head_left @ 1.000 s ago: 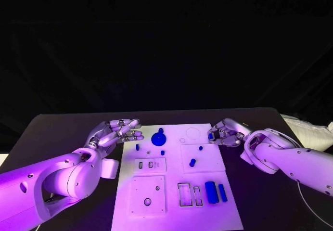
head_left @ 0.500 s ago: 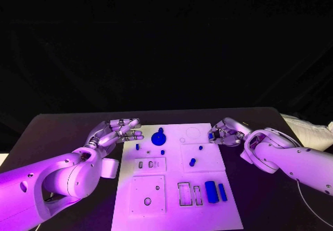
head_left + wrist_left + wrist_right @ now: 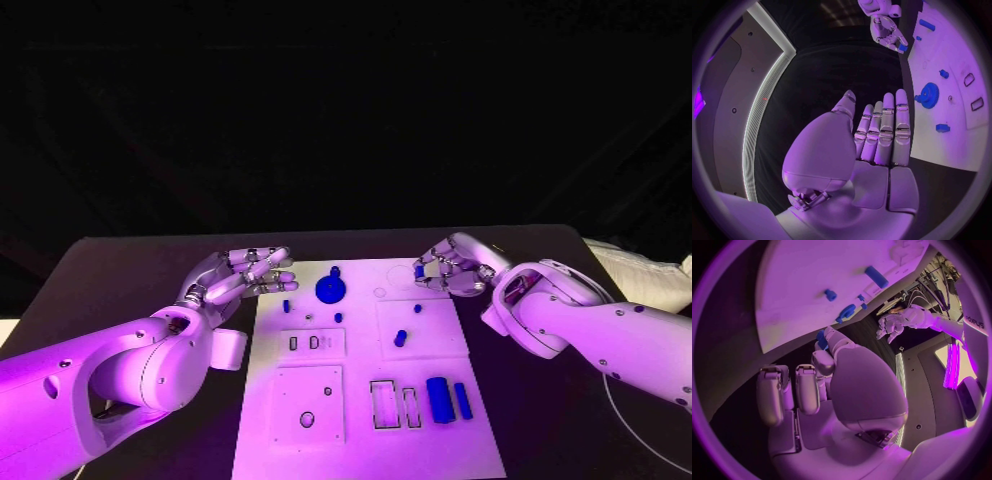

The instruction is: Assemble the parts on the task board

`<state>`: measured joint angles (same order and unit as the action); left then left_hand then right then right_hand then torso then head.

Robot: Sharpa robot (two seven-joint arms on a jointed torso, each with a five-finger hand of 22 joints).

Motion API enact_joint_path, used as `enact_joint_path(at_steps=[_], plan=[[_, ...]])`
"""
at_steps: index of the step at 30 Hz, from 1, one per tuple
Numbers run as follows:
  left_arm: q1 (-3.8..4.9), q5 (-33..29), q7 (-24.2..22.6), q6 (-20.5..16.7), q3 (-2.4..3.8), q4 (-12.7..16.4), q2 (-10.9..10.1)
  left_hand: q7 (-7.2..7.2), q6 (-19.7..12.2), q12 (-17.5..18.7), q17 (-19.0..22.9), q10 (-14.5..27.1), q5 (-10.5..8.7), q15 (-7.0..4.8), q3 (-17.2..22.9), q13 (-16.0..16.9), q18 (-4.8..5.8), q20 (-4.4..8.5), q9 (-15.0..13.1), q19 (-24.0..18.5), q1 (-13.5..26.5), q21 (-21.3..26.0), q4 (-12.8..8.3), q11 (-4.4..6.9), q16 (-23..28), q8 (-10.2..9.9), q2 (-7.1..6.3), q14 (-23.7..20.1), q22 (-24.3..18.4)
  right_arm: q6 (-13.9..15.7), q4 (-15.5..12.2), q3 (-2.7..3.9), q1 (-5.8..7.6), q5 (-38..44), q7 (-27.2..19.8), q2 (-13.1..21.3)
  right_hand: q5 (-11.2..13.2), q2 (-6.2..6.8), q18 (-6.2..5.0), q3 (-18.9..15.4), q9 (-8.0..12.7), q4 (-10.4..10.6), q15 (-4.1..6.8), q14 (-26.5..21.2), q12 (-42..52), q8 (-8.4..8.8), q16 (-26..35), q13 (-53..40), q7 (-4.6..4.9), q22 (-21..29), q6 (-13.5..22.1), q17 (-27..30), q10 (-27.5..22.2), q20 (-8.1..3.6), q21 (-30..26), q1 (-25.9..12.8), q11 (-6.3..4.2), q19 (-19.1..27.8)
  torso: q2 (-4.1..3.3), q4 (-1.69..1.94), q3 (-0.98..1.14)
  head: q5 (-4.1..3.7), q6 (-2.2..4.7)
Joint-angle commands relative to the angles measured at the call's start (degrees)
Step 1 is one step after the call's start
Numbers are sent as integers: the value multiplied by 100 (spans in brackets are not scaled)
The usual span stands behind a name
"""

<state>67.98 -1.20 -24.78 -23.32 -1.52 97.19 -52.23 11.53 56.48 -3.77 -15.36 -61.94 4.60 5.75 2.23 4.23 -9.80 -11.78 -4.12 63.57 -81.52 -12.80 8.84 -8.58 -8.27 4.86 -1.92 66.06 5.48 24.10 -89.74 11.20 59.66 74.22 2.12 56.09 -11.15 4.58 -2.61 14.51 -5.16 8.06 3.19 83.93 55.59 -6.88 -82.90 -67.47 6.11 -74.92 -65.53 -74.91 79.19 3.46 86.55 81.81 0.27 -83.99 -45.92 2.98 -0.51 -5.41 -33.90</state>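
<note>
Right now my right hand (image 3: pixel 451 268) hangs over the far right edge of the task board (image 3: pixel 361 400), fingers curled in around a small blue part (image 3: pixel 421 270); in the right wrist view that same blue piece (image 3: pixel 822 338) shows pinched at my fingertips, just off the board's edge (image 3: pixel 786 320); the rest of my fingers there lie folded toward the palm.

My left hand (image 3: pixel 238 277) sits at the far left edge of the board, beside it rather than on it; its fingers are straight and close together, thumb apart, and it has hold of nothing; the left wrist view shows the palm (image 3: pixel 861 150) bare, fingers pointing along the board's side.

On the board itself, a blue gear (image 3: pixel 330 289) stands near the far end, between my two hands; a small blue peg (image 3: pixel 286 305) lies just beside it toward my left hand; another small piece (image 3: pixel 338 317) sits just nearer than the gear; a short blue peg (image 3: pixel 400 338) lies around the board's middle; near my body, a thick blue block (image 3: pixel 438 398) and a slimmer blue bar (image 3: pixel 462 400) lie side by side beside two rectangular slots (image 3: pixel 394 404); whether the block and bar are seated in recesses, I cannot tell.
</note>
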Motion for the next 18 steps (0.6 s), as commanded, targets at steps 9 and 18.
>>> enact_joint_path(at_steps=[9,18], plan=[[3,-55,2,134,2,-167,89,16,-30,11,-11,39,-23,13,-19,-9,-53,7,6,45,-4,42,-43,-27,26,-33,51,-42,-8,-127,-536,-154,-34,1013,1324,-788,-33,-85,38,26,-32,-2,40,360,-171,5,78,127,-120,-545,-138,-283,-83,-58,-52,-8,-8,26,103,50,-76,130,-167],[2,-89,-13,115,1,-254,84,16,-34,12,-14,44,-23,15,-24,-10,-52,6,7,43,-2,47,-47,-28,36,-38,51,-50,-11,-220,-551,-397,-211,1543,1660,-1348,-35,-65,35,16,-26,4,32,356,-190,25,94,136,-105,-530,-109,-266,-91,-54,-61,-67,3,36,166,101,-142,263,-337]])
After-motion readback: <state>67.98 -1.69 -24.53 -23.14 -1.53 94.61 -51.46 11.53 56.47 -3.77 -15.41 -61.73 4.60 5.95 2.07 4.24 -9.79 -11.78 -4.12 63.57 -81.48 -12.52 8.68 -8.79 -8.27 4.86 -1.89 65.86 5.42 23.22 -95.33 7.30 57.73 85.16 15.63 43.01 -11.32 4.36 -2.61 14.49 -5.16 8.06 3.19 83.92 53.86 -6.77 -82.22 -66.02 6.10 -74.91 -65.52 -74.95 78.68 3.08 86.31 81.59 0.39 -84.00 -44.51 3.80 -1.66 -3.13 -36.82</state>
